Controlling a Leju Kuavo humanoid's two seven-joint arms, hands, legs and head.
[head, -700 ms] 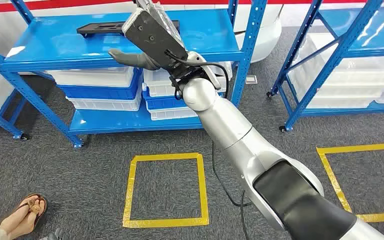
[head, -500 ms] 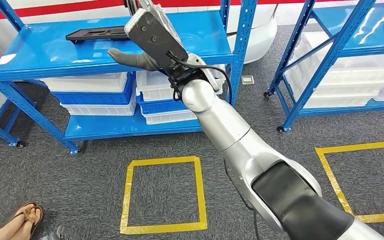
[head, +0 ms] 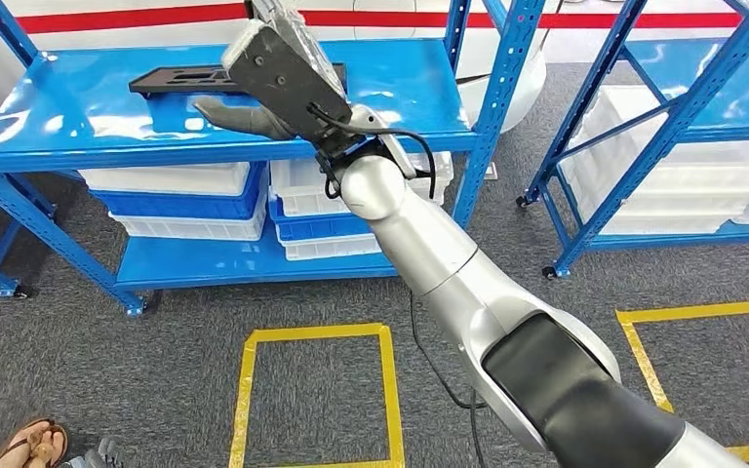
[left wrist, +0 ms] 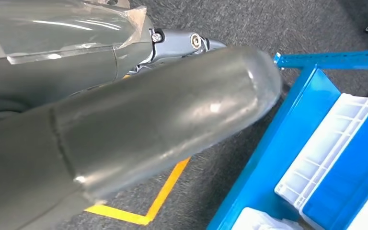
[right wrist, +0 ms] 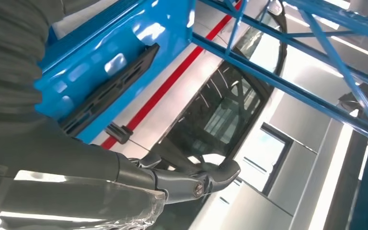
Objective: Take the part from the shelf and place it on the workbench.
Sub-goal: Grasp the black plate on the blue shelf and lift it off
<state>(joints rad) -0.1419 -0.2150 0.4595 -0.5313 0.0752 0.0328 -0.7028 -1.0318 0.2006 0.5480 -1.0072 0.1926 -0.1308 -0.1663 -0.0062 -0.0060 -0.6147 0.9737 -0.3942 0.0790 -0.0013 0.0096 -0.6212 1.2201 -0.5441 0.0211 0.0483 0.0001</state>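
1. The whole view has shifted since the earlier frames; the camera moved.
2. The black part lies flat on the blue shelf.
3. The right hand reaches over the shelf, empty, thumb spread.
4. The left hand holds nothing; its finger pose is unclear.
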